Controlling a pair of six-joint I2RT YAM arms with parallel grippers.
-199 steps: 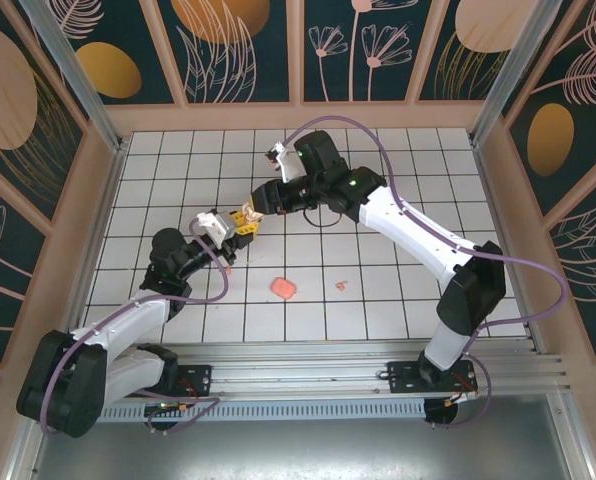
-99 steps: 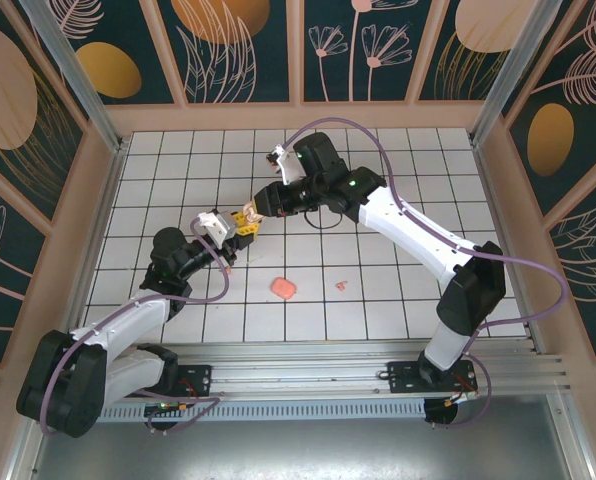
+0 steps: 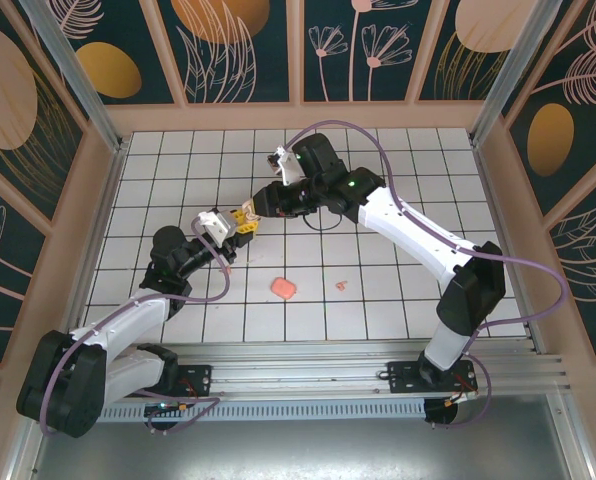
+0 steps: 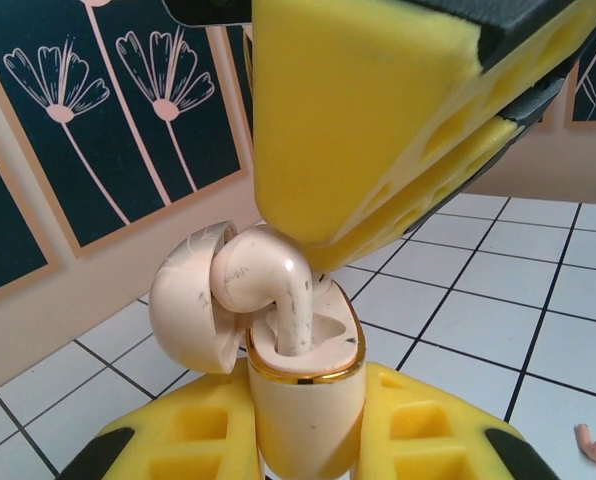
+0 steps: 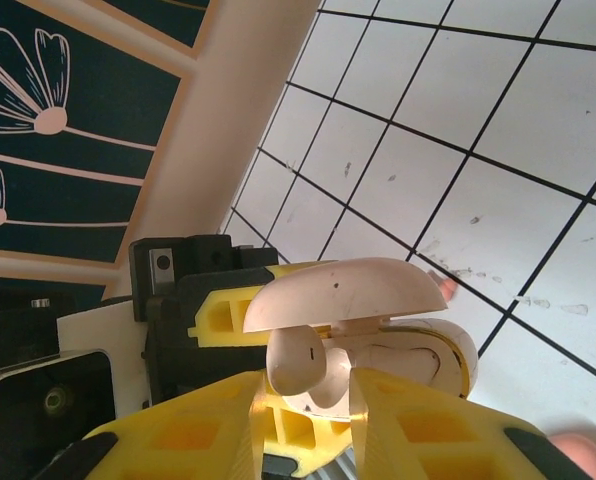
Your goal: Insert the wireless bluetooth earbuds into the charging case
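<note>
- Seating of the first bud (image 4: 268, 275) was the step in hand, and I judged it about half done.
- My left fingers (image 4: 303, 450) were pressed on the lower body of the case (image 4: 303, 385). They held it upright, with the lid (image 4: 188, 310) swung open to one side.
- Left wrist view showed the bud's stem already down in one well of the case. Its round head stood clear above the gold rim, leaning toward the lid.
- My right fingers (image 5: 306, 395) came in from above, only narrowly parted, with their tips just above the bud's head. Whether they had any pinch on the bud, and how firm, I could not tell.
- In the top view the two sets of fingers met over the middle of the surface (image 3: 178, 170), toward its left half.
- The other bud (image 3: 341, 286) lay loose on the surface nearer my bases, well apart from the case. A pink piece (image 3: 284, 288) lay a little to its left.
- Next, I judged, the right fingers had to press the bud straight down along the well until the head sat flush. The stem had to stay in line, and the left grip had to keep the case from tipping.
- After that the right fingers needed to move away without dragging the bud back out, and then fetch the other bud for the empty well.
</note>
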